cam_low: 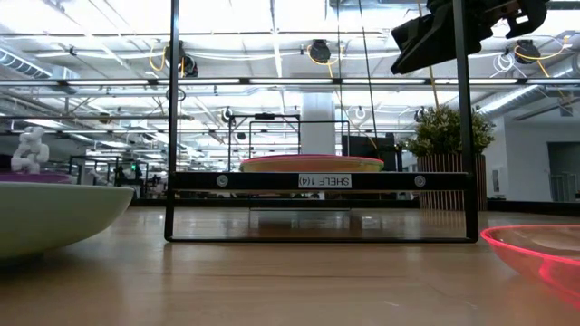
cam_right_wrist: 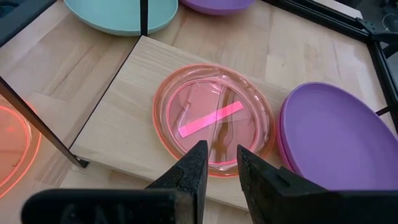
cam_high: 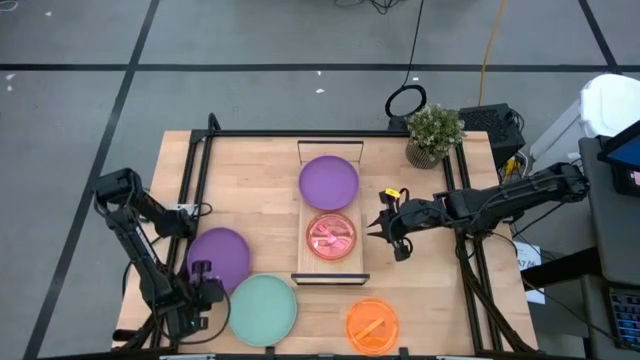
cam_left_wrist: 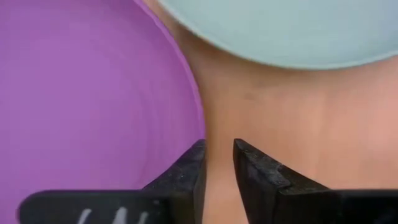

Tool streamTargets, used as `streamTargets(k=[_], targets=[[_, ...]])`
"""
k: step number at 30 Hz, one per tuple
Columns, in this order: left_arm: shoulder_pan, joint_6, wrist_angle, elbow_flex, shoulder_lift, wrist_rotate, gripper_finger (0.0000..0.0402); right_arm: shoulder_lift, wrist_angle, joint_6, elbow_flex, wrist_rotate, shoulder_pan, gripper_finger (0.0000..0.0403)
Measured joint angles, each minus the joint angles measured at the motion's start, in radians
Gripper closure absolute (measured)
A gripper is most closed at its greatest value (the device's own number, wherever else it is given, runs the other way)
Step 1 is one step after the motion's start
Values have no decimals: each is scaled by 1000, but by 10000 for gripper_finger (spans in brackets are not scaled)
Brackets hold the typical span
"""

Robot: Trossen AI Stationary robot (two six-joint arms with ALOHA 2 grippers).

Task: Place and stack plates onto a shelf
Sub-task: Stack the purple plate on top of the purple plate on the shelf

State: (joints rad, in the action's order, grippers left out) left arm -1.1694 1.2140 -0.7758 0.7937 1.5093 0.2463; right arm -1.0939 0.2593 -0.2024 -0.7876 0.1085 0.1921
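The shelf (cam_high: 302, 216) stands mid-table, carrying a purple plate (cam_high: 328, 182) and, nearer, a translucent red-pink plate (cam_right_wrist: 214, 118). On the table lie another purple plate (cam_high: 218, 257), a mint-green plate (cam_high: 263, 308) and an orange plate (cam_high: 371, 325). My left gripper (cam_left_wrist: 219, 163) points steeply down at the near left, between the table's purple plate (cam_left_wrist: 87, 93) and the mint-green one (cam_left_wrist: 286, 31). Its fingers are slightly apart, with bare wood showing between them. My right gripper (cam_right_wrist: 221, 158) hovers right of the shelf, beside the red-pink plate, slightly open and holding nothing. My left gripper stands at the purple plate's rim (cam_left_wrist: 200, 124), on the side facing the mint-green plate, coming from above. One fingertip (cam_left_wrist: 194, 158) overlaps the rim's edge; whether it touches the rim I cannot tell.
A potted plant (cam_high: 434, 133) stands at the far right corner. Black frame rails (cam_high: 190, 190) run along the table's left, far and right sides. The shelf's thin black end frame (cam_low: 322, 181) rises at its near end. Bare wood lies between the shelf and the orange plate.
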Motion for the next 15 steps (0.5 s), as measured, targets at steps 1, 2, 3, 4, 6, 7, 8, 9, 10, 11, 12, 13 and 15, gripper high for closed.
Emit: streamTargets(k=[1,2,3,4,6,7,8,9,10,11,12,13,15], targets=[[2,0,-18,0,0,9,303,0,0,0,0,0,0,330],[6,0,-33,0,0,12,292,0,0,0,0,0,0,330],[11,-1,-42,0,0,12,278,0,0,0,0,0,0,330],[16,-3,-46,0,0,13,263,0,0,0,0,0,0,330],[23,-10,-49,0,0,15,232,0,0,0,0,0,0,330],[28,-13,-49,0,0,16,217,0,0,0,0,0,0,330],[32,-15,-49,0,0,16,203,0,0,0,0,0,0,330],[34,-16,-49,0,0,16,192,0,0,0,0,0,0,330],[37,-19,-49,0,0,15,182,0,0,0,0,0,0,330],[40,-24,-49,0,0,15,174,0,0,0,0,0,0,330],[43,-24,-50,0,0,15,169,0,0,0,0,0,0,330],[47,-24,-52,0,0,15,167,0,0,0,0,0,0,330],[54,-24,-60,0,0,16,166,0,0,0,0,0,0,330]])
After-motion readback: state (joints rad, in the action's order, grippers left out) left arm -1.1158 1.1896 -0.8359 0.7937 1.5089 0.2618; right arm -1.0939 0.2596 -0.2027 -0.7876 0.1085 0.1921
